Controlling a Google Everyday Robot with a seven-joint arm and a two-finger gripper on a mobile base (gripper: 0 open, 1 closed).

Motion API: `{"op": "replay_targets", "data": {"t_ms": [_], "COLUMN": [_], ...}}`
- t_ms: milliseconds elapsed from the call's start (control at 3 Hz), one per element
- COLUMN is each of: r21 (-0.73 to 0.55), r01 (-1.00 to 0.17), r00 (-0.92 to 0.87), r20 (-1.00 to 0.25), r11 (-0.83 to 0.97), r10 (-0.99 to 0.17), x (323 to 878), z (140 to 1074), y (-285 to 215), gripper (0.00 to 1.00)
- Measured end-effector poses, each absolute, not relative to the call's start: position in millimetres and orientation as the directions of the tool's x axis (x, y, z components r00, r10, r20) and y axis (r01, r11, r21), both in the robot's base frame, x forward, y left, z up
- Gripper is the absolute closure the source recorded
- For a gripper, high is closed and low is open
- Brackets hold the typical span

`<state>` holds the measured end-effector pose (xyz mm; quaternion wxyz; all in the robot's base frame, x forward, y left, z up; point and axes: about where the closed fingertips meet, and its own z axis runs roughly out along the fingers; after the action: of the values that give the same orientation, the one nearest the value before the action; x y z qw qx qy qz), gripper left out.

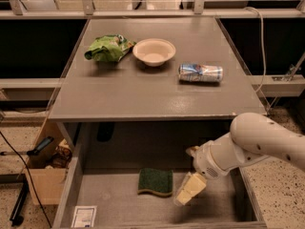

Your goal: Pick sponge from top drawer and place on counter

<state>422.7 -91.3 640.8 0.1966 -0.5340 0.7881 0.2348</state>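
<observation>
Empty pale robot hand [189, 191], openness unclear, hovers beside dark green rectangular sponge [155, 181] in shallow grey wooden drawer [114, 202]. Descending off-centre could shove the sponge aside

Nothing is legible on the can [200, 73] or the white sticker [84, 216] in the top drawer [110, 207], where the gripper [190, 190] hangs.

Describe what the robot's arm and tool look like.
The arm is a smooth, rounded white shell with small dark dots, narrowing to a white wrist. The tool, over the top drawer just beside the sponge, is pale cream and blocky. No cables show on either.
</observation>
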Motion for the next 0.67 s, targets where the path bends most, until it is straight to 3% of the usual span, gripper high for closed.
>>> {"op": "replay_targets", "data": {"t_ms": [667], "r21": [0.097], "r01": [-0.916], "r00": [-0.378], "r20": [-0.532], "r11": [0.388], "r10": [-0.758], "x": [422], "z": [611], "y": [-76], "gripper": [0.00]}}
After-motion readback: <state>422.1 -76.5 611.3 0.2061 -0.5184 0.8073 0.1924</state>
